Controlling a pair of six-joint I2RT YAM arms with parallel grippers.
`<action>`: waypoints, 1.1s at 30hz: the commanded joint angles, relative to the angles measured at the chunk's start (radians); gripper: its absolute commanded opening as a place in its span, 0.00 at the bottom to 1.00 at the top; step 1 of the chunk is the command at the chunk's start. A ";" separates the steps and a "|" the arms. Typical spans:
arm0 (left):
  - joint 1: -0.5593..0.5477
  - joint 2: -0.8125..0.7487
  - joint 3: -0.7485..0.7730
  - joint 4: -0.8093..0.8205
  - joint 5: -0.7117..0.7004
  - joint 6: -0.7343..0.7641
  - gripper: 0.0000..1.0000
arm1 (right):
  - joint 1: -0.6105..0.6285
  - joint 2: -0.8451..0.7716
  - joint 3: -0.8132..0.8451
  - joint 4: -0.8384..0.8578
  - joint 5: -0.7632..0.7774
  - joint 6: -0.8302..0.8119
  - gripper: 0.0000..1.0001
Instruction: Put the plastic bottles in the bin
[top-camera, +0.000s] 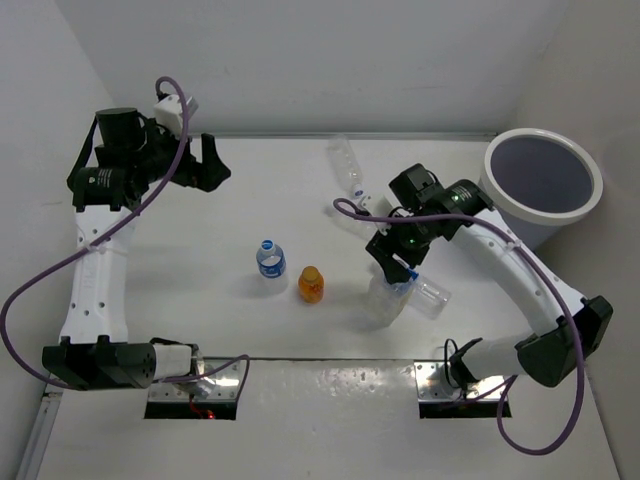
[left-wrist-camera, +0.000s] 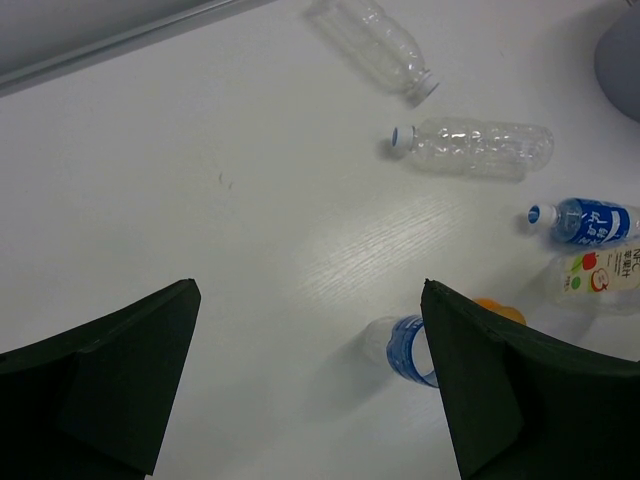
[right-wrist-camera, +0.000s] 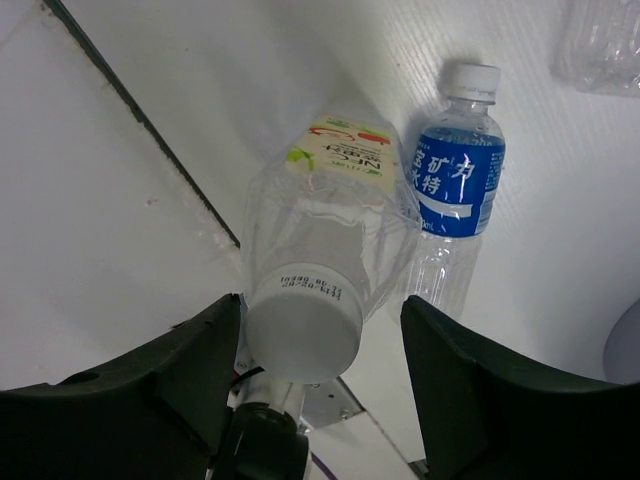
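From above: my left end effector (top-camera: 213, 160) hangs at ten o'clock, spread and empty. My right end effector (top-camera: 396, 268) hovers over a clear bottle (top-camera: 388, 298) at four o'clock. The bin (top-camera: 543, 214) stands at two o'clock.

Left wrist: fingers wide apart, holding nothing.

Right wrist: fingers spread, flanking that bottle's white cap (right-wrist-camera: 305, 335) without gripping; a blue-labelled bottle (right-wrist-camera: 458, 175) lies beside it.

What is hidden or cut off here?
- Left wrist view: orange bottle, mostly behind a finger of the left claw.
- Left wrist view: bin, cut by the right edge.
- Right wrist view: clear bottle at top right, cut by the edge.
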 joint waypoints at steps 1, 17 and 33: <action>-0.008 -0.011 -0.007 0.020 0.016 0.013 1.00 | 0.007 0.007 -0.005 0.018 -0.004 -0.006 0.64; -0.017 -0.020 -0.026 0.029 0.073 0.031 1.00 | -0.035 0.048 0.450 -0.097 0.039 -0.025 0.00; -0.035 0.008 -0.026 0.029 0.136 0.040 1.00 | -0.691 -0.120 0.693 0.442 0.317 0.023 0.00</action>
